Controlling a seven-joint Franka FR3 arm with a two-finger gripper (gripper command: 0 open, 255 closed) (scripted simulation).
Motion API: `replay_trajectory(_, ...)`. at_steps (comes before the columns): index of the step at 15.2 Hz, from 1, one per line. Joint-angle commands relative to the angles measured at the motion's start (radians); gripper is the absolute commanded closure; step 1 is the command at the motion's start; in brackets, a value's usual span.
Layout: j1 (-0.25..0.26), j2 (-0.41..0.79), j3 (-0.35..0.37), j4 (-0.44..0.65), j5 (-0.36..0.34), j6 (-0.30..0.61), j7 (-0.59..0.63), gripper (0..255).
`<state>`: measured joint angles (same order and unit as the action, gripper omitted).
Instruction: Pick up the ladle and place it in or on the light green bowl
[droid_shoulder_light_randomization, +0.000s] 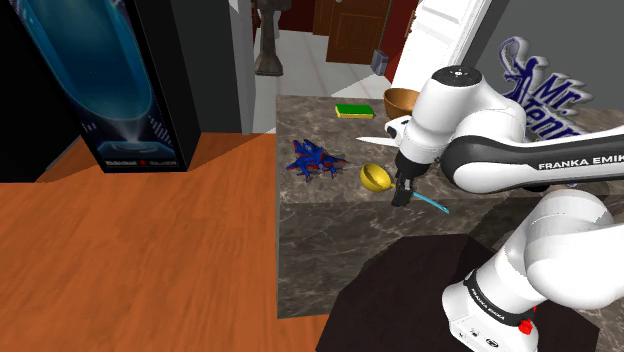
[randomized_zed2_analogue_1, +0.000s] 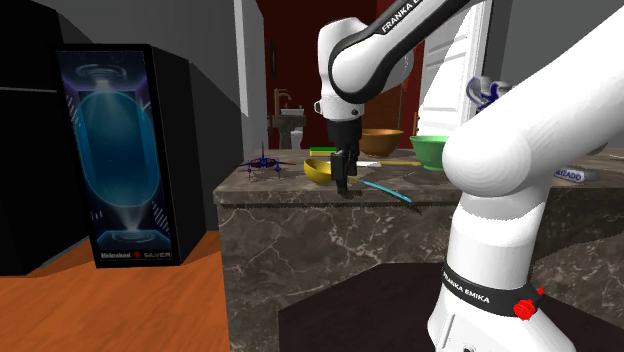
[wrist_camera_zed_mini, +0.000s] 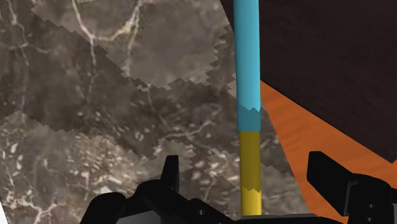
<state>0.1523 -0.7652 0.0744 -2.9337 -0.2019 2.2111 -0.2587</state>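
Shoulder view, centre right: gripper hangs low over the ladle on the counter, beside its yellow cup, lined up to grab. Second exterior view: green bowl sits right of centre, well apart from the ladle. Wrist view: fingers spread wide, handle between them untouched, nothing held.

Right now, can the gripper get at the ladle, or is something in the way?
Probably yes: the open gripper straddles the ladle at its handle on the marble counter, with nothing else between the fingers.
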Motion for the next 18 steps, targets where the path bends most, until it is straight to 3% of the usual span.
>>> replay_trajectory(1,0.000,0.000,0.000,0.000,0.000,0.000,0.000,255)
replay_trajectory(10,-0.006,0.000,0.006,0.000,0.006,0.001,-0.004,255)
replay_trajectory(18,-0.047,-0.066,0.050,0.076,0.064,-0.131,-0.069,255)
